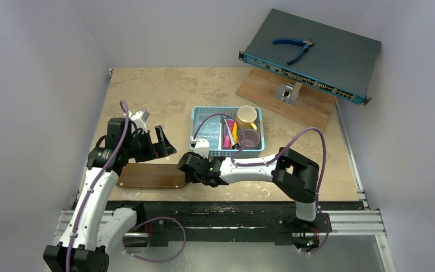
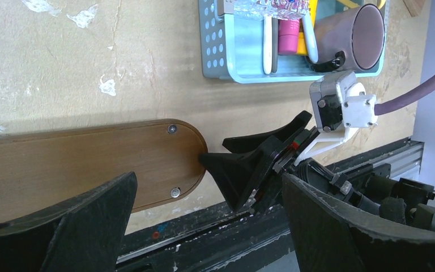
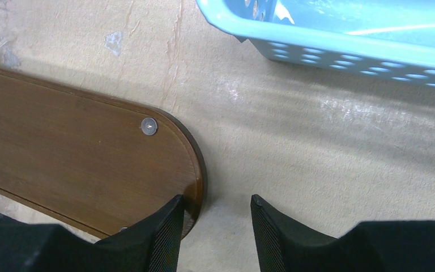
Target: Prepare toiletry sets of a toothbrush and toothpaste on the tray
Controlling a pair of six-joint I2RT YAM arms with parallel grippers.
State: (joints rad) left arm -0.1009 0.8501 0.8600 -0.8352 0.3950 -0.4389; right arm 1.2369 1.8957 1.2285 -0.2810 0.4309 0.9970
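The dark-brown oval tray lies bare near the table's front edge; it also shows in the left wrist view and the right wrist view. A pink tube and a yellow tube lie in the light-blue basket, with a pale toothbrush beside the pink tube. My right gripper is open and empty at the tray's right end, one finger over the rim, the other over the table. My left gripper is open and empty above the tray.
A purple cup and a cream cup stand in the basket. A lighter rectangular board at the back right carries a grey network box with blue pliers. A metal rail runs along the front edge.
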